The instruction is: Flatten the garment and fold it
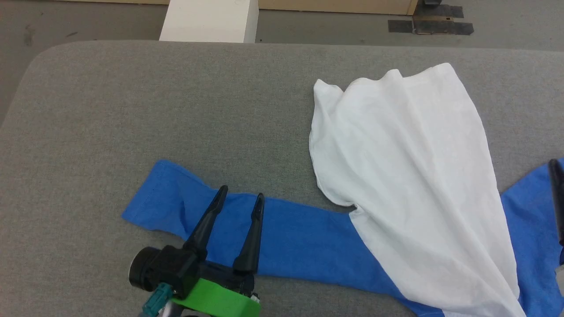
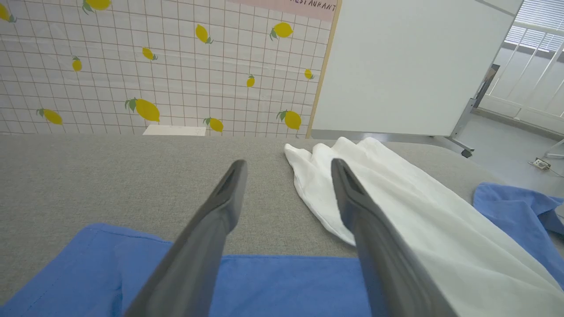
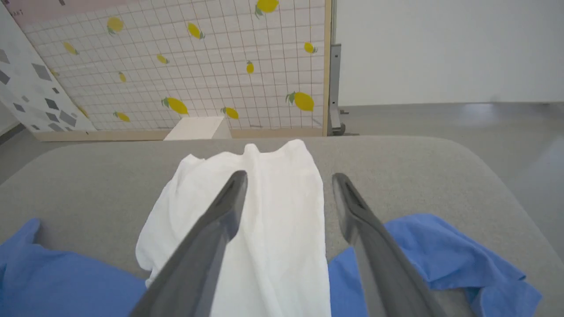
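The garment (image 1: 405, 154) looks light, thin and limp, likely to drape and wrinkle. Cuffs, seams and hem corners seem the surest holds. Its left sleeve (image 1: 291, 233) lies flat on the tabletop (image 1: 132, 110) beneath the left gripper (image 1: 241, 193), whose jaws stand wide apart and empty. The white body bunches up ahead and to that gripper's right. The right gripper (image 3: 289, 177), spread and holding nothing, points over the body, with the crumpled right sleeve (image 3: 440, 246) just to its right.

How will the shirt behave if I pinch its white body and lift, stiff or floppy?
Probably floppy: the garment lies in soft ridges, bunched at its far edge, so it should drape from any pinch. Likely light: the fabric looks thin. On the grey cloth-covered table, pushing may wrinkle it rather than slide it.
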Tool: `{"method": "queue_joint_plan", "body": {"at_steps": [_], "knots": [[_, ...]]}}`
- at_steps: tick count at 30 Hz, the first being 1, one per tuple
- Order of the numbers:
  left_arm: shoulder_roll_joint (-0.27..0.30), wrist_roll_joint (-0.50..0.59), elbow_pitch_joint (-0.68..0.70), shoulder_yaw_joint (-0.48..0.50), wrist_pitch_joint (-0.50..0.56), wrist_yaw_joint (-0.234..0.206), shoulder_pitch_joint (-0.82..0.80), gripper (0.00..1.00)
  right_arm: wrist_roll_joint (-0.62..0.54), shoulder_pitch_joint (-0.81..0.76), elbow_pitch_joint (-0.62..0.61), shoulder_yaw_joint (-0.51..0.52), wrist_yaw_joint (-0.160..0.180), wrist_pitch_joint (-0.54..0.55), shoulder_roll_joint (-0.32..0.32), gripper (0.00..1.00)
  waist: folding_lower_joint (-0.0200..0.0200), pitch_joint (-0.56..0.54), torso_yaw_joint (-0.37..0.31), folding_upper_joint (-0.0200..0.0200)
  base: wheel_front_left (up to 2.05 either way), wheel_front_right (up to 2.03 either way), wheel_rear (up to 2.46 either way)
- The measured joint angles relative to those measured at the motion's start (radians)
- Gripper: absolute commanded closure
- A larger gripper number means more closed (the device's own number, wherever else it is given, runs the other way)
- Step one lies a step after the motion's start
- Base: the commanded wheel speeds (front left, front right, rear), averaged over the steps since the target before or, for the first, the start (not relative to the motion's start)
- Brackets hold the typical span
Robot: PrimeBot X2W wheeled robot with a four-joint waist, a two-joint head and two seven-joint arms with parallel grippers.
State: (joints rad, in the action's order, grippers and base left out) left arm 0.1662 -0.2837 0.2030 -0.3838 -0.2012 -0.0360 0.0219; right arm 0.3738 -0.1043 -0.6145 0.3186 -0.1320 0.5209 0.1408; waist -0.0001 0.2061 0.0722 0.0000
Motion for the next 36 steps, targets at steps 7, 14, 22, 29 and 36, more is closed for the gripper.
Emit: {"method": "queue_joint_plan", "body": {"at_steps": [7, 14, 22, 29, 36], "knots": [[0.026, 0.03, 0.011, -0.01, 0.008, -0.019, 0.012, 0.0, -0.194, -0.03, 0.073, -0.042, 0.0, -0.374, -0.089, 0.0, 0.0, 0.007, -0.008, 0.0, 0.0, 0.0, 0.0], [0.118, 0.14, 0.011, -0.051, 0.11, 0.013, -0.044, 0.0, -0.15, -0.055, 0.173, -0.06, 0.0, -0.48, -0.09, 0.0, 0.0001, 0.029, -0.033, 0.0, 0.0, 0.0, 0.0], [0.222, 0.187, -0.121, -0.204, 0.407, 0.153, -0.279, 0.0, -0.161, -0.039, 0.165, -0.074, 0.0, -0.476, -0.09, 0.0, 0.0001, 0.077, -0.043, 0.0, 0.0, 0.0, 0.0], [0.312, 0.085, -0.277, -0.412, 0.538, 0.16, -0.465, 0.0, -0.162, -0.025, 0.154, -0.099, 0.0, -0.45, -0.09, 0.0, 0.0, 0.118, -0.056, 0.0, 0.0, 0.0, 0.0], [0.325, -0.022, -0.389, -0.497, 0.513, 0.167, -0.545, 1.0, -0.162, -0.025, 0.136, -0.099, 0.0, -0.431, -0.09, 0.0, 0.0, 0.123, -0.068, 0.0, 0.0, 0.0, 0.0]]}}
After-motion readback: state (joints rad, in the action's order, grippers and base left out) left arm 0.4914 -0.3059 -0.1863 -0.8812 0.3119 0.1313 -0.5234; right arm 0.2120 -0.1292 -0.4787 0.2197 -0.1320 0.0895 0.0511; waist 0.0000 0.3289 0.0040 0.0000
